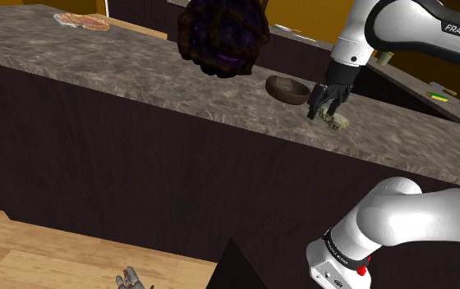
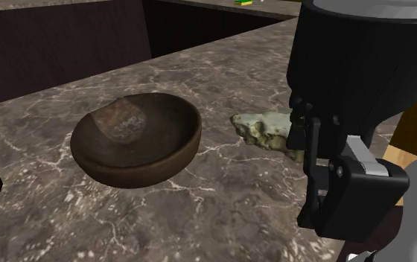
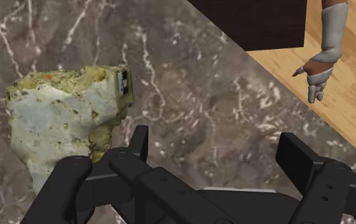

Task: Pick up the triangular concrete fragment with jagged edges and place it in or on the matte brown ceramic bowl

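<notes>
Nearest in the shoulder view, the white arm's base [image 1: 384, 234] rises at the lower right beside a wooden floor [image 1: 6, 246], over which a small grey model hand [image 1: 130, 281] shows at the bottom edge. Beyond these stands a dark cabinet front [image 1: 138, 164] carrying the brown marbled surface [image 1: 138, 78]. Close to the near edge of this surface lies the fragment [image 1: 337, 122], a pale grey-green piece with rough, jagged edges and yellowish patches, resting on the stone. The black end effector [image 1: 324, 110] hangs pointing down just beside the fragment, its tips close above the surface. In the wrist view the end effector is released: its two fingers [image 3: 138, 143] stand well apart with bare marble between them, and the fragment lies outside that gap, just beside one finger; whether it touches that finger cannot be told. A little farther on, toward the shoulder view's left, sits the dark brown bowl [image 1: 287, 89], upright on the surface. In the second exterior view the bowl and the fragment are near each other but apart, with a strip of marble between them. Farther still a large dark purple lumpy object [image 1: 223, 37] shows, and at the far left of the surface lies a pale pinkish item [image 1: 80, 21]
</notes>
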`<state>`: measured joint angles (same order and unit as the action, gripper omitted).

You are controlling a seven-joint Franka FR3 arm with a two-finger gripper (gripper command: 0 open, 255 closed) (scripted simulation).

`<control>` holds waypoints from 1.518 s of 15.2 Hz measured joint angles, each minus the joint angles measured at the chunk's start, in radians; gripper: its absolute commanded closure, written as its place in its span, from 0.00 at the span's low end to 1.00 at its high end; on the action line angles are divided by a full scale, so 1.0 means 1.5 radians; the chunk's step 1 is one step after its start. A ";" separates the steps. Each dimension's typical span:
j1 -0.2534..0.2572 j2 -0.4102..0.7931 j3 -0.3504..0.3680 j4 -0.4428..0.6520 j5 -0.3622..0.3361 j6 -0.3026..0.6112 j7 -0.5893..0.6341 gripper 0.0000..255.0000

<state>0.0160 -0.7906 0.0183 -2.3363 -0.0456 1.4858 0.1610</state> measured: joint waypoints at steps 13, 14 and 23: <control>-0.037 0.118 -0.168 0.088 -0.050 0.014 -0.165 0.00; -0.038 0.117 -0.170 0.080 -0.051 0.021 -0.167 0.00; -0.041 0.106 -0.176 0.024 -0.057 0.065 -0.168 0.00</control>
<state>-0.0462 -0.6323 -0.2464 -2.2996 -0.1307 1.5833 -0.0911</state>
